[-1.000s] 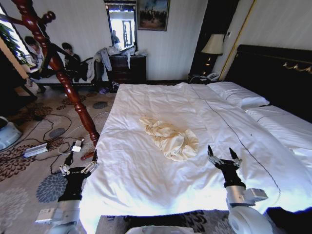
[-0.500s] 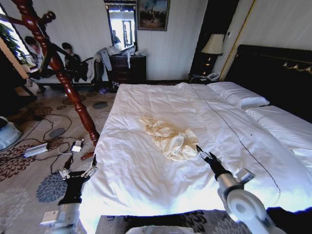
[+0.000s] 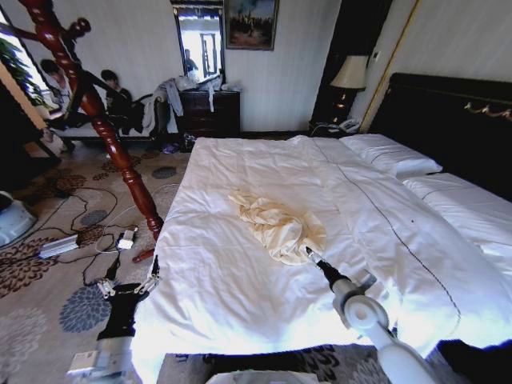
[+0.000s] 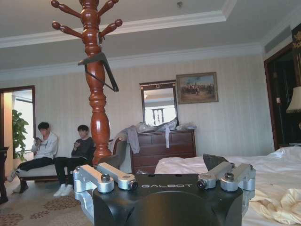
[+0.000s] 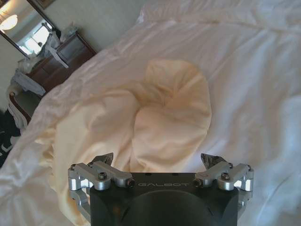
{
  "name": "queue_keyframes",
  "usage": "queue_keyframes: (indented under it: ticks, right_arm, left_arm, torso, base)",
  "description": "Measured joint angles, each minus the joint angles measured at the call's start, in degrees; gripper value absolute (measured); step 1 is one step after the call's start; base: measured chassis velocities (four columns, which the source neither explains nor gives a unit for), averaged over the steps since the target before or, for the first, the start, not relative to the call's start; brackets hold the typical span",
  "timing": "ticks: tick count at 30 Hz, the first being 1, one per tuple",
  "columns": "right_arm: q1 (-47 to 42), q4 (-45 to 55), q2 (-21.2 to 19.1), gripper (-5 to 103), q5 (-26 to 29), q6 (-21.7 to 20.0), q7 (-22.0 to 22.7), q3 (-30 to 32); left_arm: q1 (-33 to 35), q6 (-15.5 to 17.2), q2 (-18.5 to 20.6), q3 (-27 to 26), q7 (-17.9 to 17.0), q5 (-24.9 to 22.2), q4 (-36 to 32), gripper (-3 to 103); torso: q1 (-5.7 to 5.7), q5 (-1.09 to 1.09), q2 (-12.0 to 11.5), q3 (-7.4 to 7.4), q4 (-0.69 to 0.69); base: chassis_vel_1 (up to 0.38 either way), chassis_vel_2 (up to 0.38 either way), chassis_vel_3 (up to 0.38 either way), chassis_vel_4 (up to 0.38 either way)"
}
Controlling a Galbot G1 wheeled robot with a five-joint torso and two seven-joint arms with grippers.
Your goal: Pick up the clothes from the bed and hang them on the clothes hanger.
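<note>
Right gripper (image 5: pixel 158 162) jaws spread wide, empty, poised over near end of clothes (image 3: pixel 276 226). Crumpled clothes on bed (image 3: pixel 240 296), long axis running away from jaws toward far left. Left gripper (image 3: pixel 128 284) jaws wide, beside bed edge.

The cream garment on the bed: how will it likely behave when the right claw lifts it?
The clothes lie crumpled in soft folds on the bed, so they will probably drape limply and hang unevenly. The thin, slightly shiny fabric looks light and may slip. The open right claw faces one bulging fold, so it may lift only part.
</note>
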Motion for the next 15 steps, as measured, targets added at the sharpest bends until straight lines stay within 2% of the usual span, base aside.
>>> queue_keyframes:
  ticks: [3, 4, 9, 15]
  right_arm:
    - [1.09, -1.18, 0.86, 100, -0.66, 0.42, -0.62, -1.46]
    - [2.31, -1.34, 1.96, 100, -0.75, 1.87, -2.62, -2.53]
    - [5.02, -2.53, 3.22, 100, 0.1, 5.58, -6.55, -3.85]
    - [7.56, -4.09, 3.34, 100, 0.11, 8.18, -8.78, -6.0]
  left_arm:
    - [0.05, 0.0, -0.14, -0.18, 0.0, 0.05, -0.12, 100]
    - [0.1, -0.02, -0.4, -0.25, -0.01, 0.3, -0.07, 100]
    - [0.0, -0.03, -0.61, -0.25, -0.02, 0.65, 0.42, 100]
    - [-0.09, -0.03, -0.6, -0.25, -0.06, 0.89, 0.77, 100]
  torso:
    - [0.0, 0.0, 0.0, -0.01, 0.0]
    - [0.0, -0.01, 0.0, -0.01, -0.01]
    - [0.0, -0.01, 0.0, 0.0, 0.0]
    - [0.0, -0.01, 0.0, -0.01, -0.01]
  base:
    - [0.0, 0.0, 0.0, 0.0]
    - [0.0, 0.0, 0.0, 0.0]
    - [0.0, 0.0, 0.0, 0.0]
    - [0.0, 0.0, 0.0, 0.0]
